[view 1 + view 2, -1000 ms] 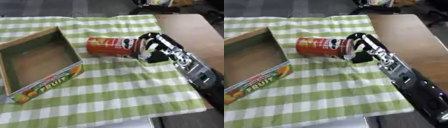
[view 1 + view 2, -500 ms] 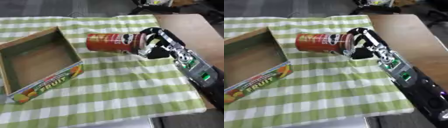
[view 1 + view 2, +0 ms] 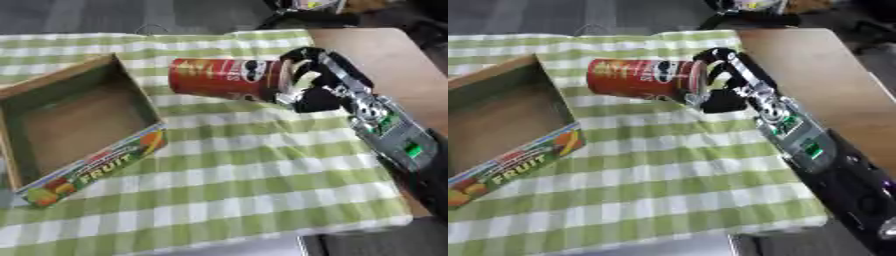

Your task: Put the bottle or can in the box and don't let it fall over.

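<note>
Since a second ago you lifted the red can (image 3: pixel 229 78) off the checked cloth (image 3: pixel 262 185) and brought it hardly any nearer the box (image 3: pixel 52 107). Your right hand (image 3: pixel 308 82) had its fingers wrapped round the can's right end, holding it on its side, just right of the box's open top. Still to do, by my reckoning: bring it over the box, turn it upright, set it down. Your left hand was out of sight.

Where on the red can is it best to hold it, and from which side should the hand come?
The red can lies sideways, one end toward the box. Probably grip its right end from the right, as the right hand does: fingers curl round it there.
</note>
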You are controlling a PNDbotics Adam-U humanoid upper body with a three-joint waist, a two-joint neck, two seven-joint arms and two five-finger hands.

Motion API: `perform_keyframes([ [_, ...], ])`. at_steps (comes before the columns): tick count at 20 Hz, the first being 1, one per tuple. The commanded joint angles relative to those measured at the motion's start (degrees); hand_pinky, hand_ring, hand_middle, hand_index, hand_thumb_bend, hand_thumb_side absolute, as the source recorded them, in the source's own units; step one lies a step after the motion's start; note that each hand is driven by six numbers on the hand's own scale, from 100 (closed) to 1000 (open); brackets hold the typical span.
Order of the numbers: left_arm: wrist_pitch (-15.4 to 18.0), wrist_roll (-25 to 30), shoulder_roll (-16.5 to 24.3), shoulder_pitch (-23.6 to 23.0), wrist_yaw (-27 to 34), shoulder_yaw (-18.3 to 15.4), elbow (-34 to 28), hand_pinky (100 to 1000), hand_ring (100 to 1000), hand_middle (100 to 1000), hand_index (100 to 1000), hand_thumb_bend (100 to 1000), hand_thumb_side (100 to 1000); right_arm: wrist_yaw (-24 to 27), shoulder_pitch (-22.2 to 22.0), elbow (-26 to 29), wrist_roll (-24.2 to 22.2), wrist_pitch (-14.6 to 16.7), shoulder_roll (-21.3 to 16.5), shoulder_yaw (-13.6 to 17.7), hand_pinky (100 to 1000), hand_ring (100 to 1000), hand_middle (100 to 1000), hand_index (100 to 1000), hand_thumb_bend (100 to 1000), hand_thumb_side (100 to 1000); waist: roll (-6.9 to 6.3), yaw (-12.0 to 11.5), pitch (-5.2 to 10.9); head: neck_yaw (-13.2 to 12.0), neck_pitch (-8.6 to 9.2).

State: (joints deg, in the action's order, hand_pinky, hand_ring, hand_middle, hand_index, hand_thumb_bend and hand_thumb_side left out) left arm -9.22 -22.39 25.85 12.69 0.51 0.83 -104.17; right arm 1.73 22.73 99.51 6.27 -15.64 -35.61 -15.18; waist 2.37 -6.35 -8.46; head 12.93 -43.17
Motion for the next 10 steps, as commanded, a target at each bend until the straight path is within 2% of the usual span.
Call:
perform_keyframes([
  [1,0.0,-0.2,1.6,0.7,-0.2,-0.8,-1.0,609,614,546,706,100,676,1.3,1.3,2.5,1.3,0.0,-1.6,1.6,100,100,100,189,415,100,-0.95,0.1,0.21,-0.1,0.72],
  [10,0.1,-0.3,1.7,0.7,-0.4,-0.9,-1.0,609,614,546,706,100,674,3.2,3.9,5.8,2.4,0.0,-2.2,2.1,100,100,100,189,406,100,-0.88,0.1,0.46,-0.1,0.75],
])
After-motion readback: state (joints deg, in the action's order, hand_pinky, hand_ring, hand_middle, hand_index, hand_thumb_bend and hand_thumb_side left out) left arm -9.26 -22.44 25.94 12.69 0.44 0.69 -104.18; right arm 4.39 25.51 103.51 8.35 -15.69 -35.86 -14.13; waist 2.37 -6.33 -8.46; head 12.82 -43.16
